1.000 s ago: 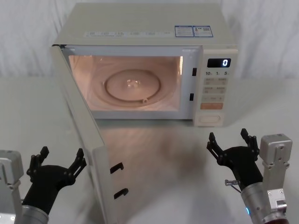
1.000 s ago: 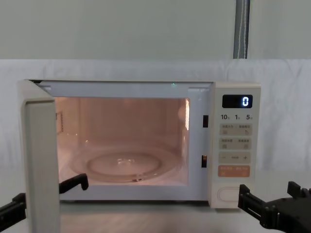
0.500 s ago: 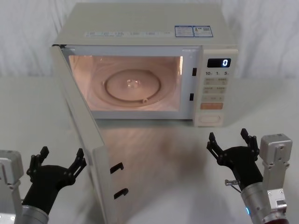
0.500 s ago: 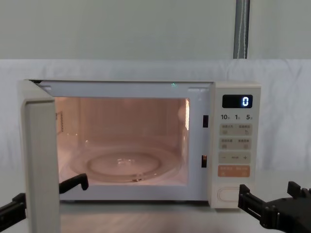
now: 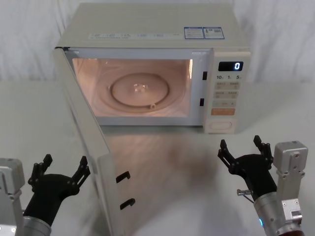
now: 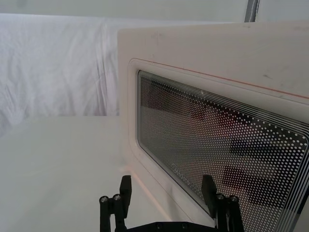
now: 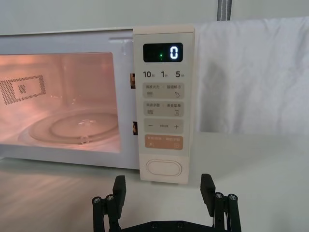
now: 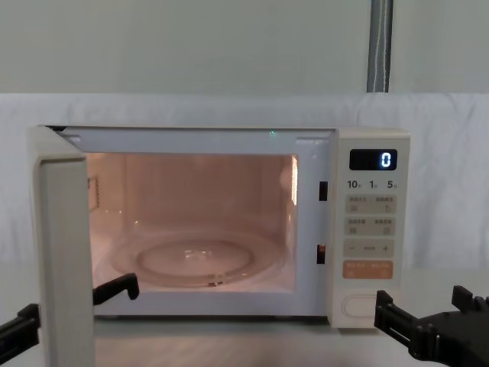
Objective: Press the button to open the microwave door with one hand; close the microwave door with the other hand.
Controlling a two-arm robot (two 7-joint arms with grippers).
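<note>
The microwave door stands swung wide open toward me, hinged at the oven's left, its dotted dark window facing my left wrist camera. My left gripper hangs open low at the left, just outside the door's outer face, not touching it. The wide cream button sits at the bottom of the control panel. My right gripper is open in front of and below the button, apart from it, with nothing between its fingers.
The lit cavity holds a glass turntable. The display reads 0, with an orange key above the button. Two latch hooks stick out from the door's free edge. White cloth hangs behind the table.
</note>
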